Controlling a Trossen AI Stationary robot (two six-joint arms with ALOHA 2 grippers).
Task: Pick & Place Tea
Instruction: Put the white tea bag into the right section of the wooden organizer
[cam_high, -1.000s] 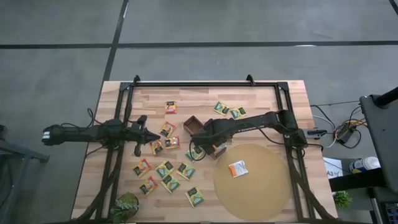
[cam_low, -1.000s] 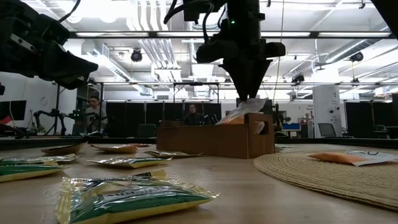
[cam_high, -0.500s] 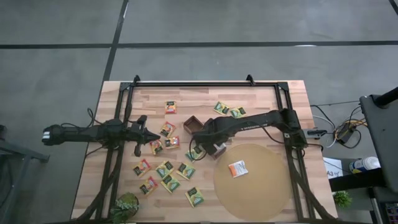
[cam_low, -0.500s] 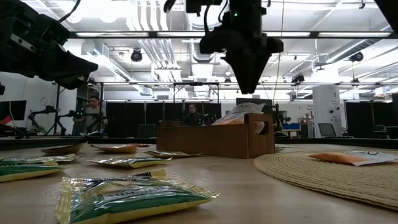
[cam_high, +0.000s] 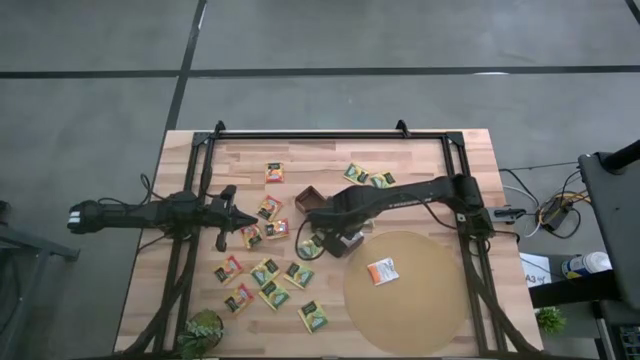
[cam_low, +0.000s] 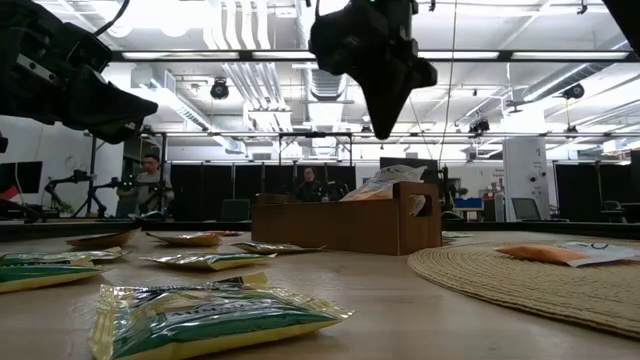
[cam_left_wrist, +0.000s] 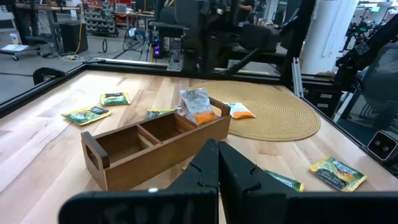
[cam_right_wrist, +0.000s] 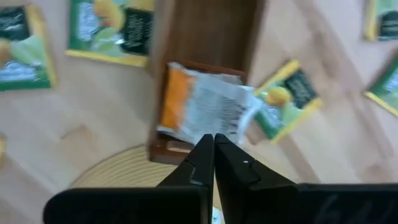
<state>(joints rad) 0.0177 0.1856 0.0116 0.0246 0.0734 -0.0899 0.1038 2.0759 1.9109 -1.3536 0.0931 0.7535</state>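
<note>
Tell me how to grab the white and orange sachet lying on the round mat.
The white and orange sachet lies flat and alone on the mat, so come straight down from above and pinch across two opposite edges. Probably the right gripper, now shut nearby, suits best.

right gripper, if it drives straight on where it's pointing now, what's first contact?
Probably the white-and-orange sachet sticking out of the end compartment of the wooden box. The right gripper, shut, points down at it from above; depth is unclear.
</note>
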